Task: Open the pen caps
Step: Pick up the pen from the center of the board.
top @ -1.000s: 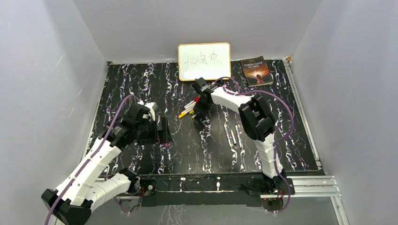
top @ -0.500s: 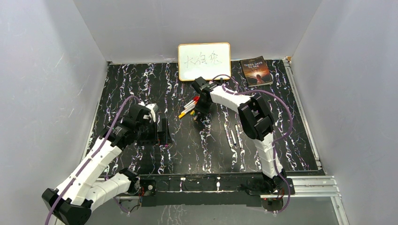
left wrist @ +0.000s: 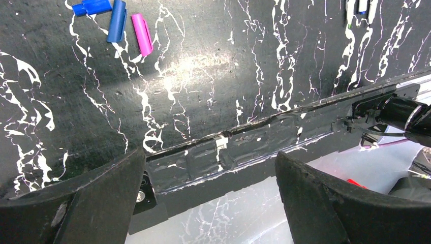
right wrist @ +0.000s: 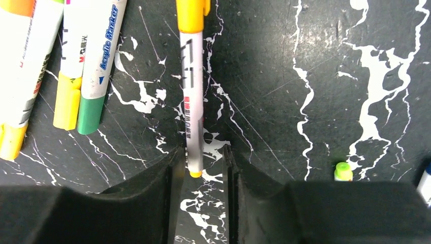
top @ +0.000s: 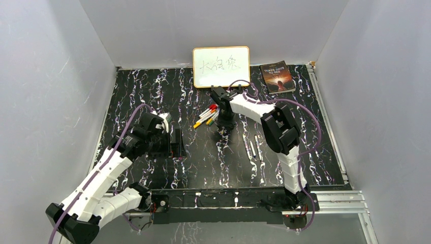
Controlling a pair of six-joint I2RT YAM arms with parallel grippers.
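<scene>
Yellow cap (right wrist: 192, 10) sits on its pen (right wrist: 194, 101) at the end far from the right gripper (right wrist: 202, 152), whose slightly parted fingers straddle the pen's tail without pinching, likely lining up a barrel grip; left gripper (left wrist: 208, 155) spread wide, empty.

A robot lab's test booth: plain grey walls (top: 56, 76) box in a black marbled table (top: 152, 91) edged with metal rails (top: 340, 202).

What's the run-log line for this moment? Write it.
left gripper: open, empty | right gripper: slightly open around yellow-capped pen | yellow cap: on
</scene>
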